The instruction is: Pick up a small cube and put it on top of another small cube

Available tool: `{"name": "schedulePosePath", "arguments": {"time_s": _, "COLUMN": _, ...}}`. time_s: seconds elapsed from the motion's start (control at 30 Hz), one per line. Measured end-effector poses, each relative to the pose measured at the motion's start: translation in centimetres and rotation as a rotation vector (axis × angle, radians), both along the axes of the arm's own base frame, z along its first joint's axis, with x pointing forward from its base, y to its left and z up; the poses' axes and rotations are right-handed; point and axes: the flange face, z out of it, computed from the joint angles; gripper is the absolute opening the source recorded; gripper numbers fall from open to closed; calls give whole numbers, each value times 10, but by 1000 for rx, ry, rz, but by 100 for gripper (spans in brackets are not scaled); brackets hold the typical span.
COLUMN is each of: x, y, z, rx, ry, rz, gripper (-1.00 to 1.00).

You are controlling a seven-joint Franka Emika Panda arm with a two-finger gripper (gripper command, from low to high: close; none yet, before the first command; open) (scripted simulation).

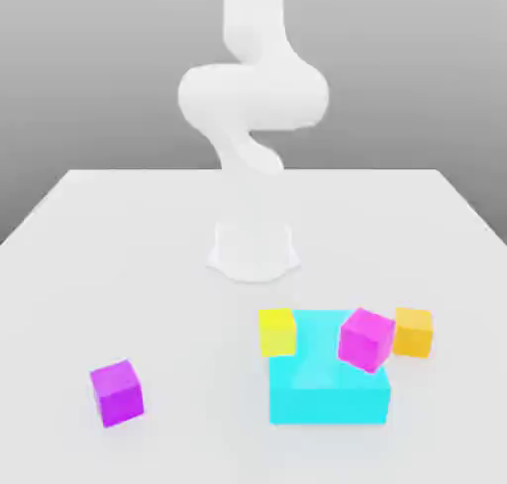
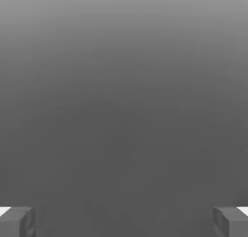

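White arm (image 1: 253,96) rising from a round base (image 1: 253,249) near the middle of a pale surface (image 1: 119,235), well back from the blocks. Pincer (image 2: 124,221) spread to its widest, two grey fingertips (image 2: 17,221) set far apart with plain grey between them, nothing held. Toward the near edge of the surface, right of centre in the exterior view, a big cyan block (image 1: 327,388) lying flat. Small yellow cube (image 1: 277,331) at the cyan block's far corner on the exterior view's left, pressed against or overlapping it; exact contact hard to judge. Small magenta cube (image 1: 366,338) tilted, perched on the cyan block's far corner on the exterior view's right, one edge raised. Small orange cube (image 1: 413,332) just beside that tilted one, on the surface, toward the right-hand edge; whether it touches the magenta cube or the cyan block cannot be told. Small purple cube (image 1: 117,391) alone near the near-left corner of the surface as the exterior view has it, upright, well apart from the cluster and from the arm's base. No cube stacked on another small cube.
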Motion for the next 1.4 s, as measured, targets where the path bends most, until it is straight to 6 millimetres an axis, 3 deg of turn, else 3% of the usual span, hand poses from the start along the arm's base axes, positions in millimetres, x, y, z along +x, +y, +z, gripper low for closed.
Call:
{"name": "schedulePosePath", "arguments": {"time_s": 0.17, "x": 50, "y": -43, "z": -103, "rx": 78, "ry": 155, "rz": -197, "gripper": 0}}
{"name": "schedulePosePath", "arguments": {"time_s": 0.37, "x": 69, "y": -98, "z": -231, "rx": 174, "ry": 327, "rz": -435, "gripper": 0}}
{"name": "schedulePosePath", "arguments": {"time_s": 0.53, "x": 53, "y": -137, "z": -337, "rx": 260, "ry": 465, "rz": -636, "gripper": 0}}
{"name": "schedulePosePath", "arguments": {"time_s": 0.7, "x": 10, "y": -167, "z": -436, "rx": 354, "ry": 598, "rz": -852, "gripper": 0}}
{"name": "schedulePosePath", "arguments": {"time_s": 0.77, "x": -1, "y": -168, "z": -466, "rx": 374, "ry": 632, "rz": -894, "gripper": 0}}
{"name": "schedulePosePath", "arguments": {"time_s": 0.93, "x": -5, "y": -168, "z": -524, "rx": 379, "ry": 643, "rz": -907, "gripper": 0}}
{"name": "schedulePosePath", "arguments": {"time_s": 0.97, "x": -5, "y": -168, "z": -530, "rx": 379, "ry": 643, "rz": -907, "gripper": -100}}
{"name": "schedulePosePath", "arguments": {"time_s": 1.2, "x": -5, "y": -168, "z": -528, "rx": 379, "ry": 642, "rz": -908, "gripper": -100}}
{"name": "schedulePosePath", "arguments": {"time_s": 1.4, "x": -3, "y": -164, "z": -470, "rx": 379, "ry": 643, "rz": -901, "gripper": -100}}
